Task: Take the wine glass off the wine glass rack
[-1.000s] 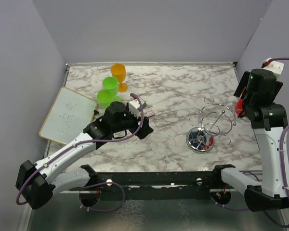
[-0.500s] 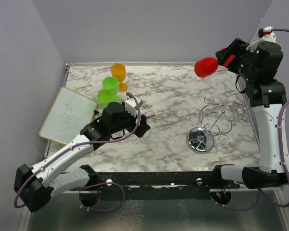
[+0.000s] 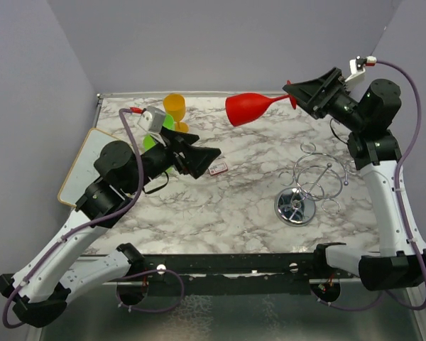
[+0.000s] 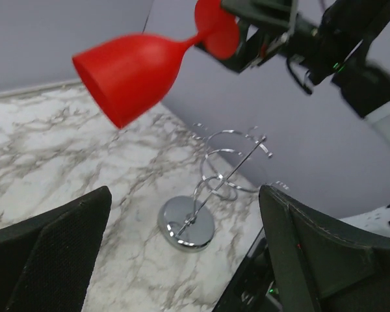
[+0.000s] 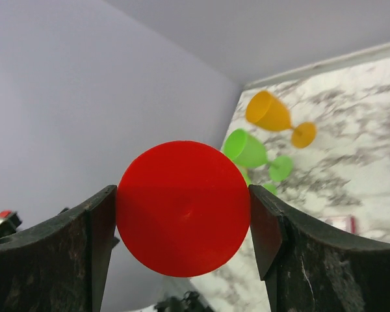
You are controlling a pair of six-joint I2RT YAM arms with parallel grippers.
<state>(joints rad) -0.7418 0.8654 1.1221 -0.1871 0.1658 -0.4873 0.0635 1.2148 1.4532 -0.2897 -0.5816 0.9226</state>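
My right gripper [image 3: 296, 94] is shut on the round foot of a red wine glass [image 3: 247, 108] and holds it sideways high above the table, bowl pointing left. In the right wrist view the red foot [image 5: 183, 208] fills the gap between the fingers. The glass also shows in the left wrist view [image 4: 133, 75]. The chrome wine glass rack [image 3: 312, 186] stands empty on its round base at the table's right, also in the left wrist view [image 4: 211, 195]. My left gripper [image 3: 207, 158] is open and empty, raised above the table's left middle, pointing right.
An orange glass [image 3: 175, 110] and two green glasses [image 3: 158, 138] stand at the back left. A whiteboard [image 3: 92, 170] lies at the left edge. A small pink-edged card [image 3: 217, 169] lies mid-table. Grey walls enclose the table.
My right gripper has swung the red glass up and left, away from the rack. My left arm has risen off the table and turned its gripper toward the right.
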